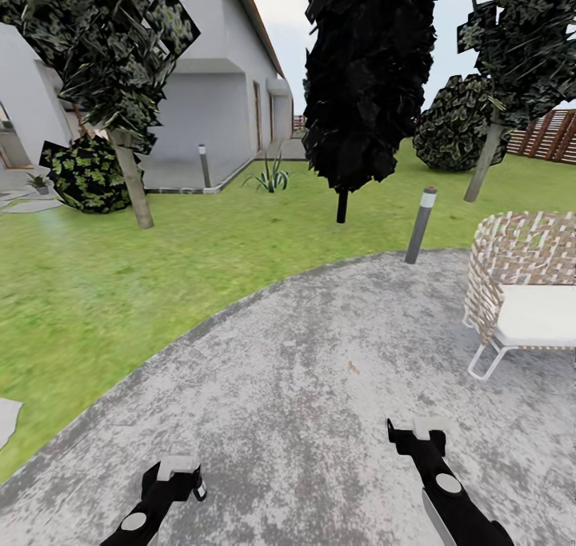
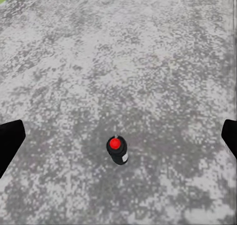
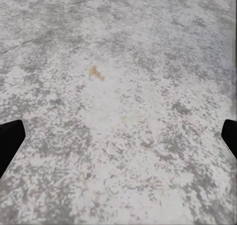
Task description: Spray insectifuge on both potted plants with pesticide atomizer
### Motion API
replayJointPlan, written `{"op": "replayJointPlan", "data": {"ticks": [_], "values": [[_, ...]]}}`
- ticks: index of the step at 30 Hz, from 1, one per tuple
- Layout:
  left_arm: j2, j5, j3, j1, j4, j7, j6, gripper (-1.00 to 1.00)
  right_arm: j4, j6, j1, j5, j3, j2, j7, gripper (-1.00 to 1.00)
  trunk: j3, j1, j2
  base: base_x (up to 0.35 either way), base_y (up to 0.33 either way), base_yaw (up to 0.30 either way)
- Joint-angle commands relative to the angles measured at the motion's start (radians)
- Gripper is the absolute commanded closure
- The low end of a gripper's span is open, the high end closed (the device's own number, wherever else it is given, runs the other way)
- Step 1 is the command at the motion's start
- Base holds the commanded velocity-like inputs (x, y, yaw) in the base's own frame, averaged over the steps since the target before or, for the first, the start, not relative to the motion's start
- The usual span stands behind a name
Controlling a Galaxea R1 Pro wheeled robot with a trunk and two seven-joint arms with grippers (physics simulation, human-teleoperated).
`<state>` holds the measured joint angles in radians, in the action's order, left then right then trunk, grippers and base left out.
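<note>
The robot stands on a mottled grey paved patio (image 1: 320,386) in the garden, both arms low at the bottom of the head view. The left gripper (image 1: 178,476) sits lower left, the right gripper (image 1: 418,432) lower right; in each wrist view the dark fingertips (image 2: 10,138) (image 3: 10,138) sit at opposite edges, jaws spread wide with nothing between them. In the left wrist view, a small dark cylinder with a red top (image 2: 117,150) stands on the paving; whether it is the atomizer cannot be told. Lawn (image 1: 120,274) fills the left, a white house (image 1: 208,98) the upper left, a black tree (image 1: 364,74) top centre, a bollard light (image 1: 421,225) beside a wicker chair (image 1: 524,282) at right, and fence (image 1: 552,134) far right.
</note>
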<state>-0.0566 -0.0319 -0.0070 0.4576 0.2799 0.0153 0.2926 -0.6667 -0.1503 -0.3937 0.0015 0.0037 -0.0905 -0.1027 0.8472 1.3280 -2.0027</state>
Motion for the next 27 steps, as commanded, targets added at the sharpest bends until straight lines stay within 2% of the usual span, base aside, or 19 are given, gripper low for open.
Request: {"op": "replayJointPlan", "data": {"ticks": [1, 13, 27], "values": [[0.0, -0.003, -0.001, 0.001, -0.001, 0.002, 0.003, -1.0, 0.001, -0.003, -0.001, 0.0, 0.001, 0.0, -0.003, -1.0, 0.001, 0.0, 0.0, 0.0, -0.232, 0.0], [0.0, -0.002, 0.001, 0.001, 0.005, 0.002, 0.003, -1.0, 0.001, -0.003, -0.001, 0.0, 0.001, 0.0, -0.003, -1.0, 0.001, 0.0, 0.0, 0.0, -0.037, 0.0], [0.0, -0.002, 0.001, 0.001, 0.001, 0.002, 0.003, -1.0, 0.001, -0.004, -0.001, 0.0, 0.001, 0.0, -0.005, -1.0, 0.046, 0.054, -0.098, 0.0, 0.0, 0.0]]}}
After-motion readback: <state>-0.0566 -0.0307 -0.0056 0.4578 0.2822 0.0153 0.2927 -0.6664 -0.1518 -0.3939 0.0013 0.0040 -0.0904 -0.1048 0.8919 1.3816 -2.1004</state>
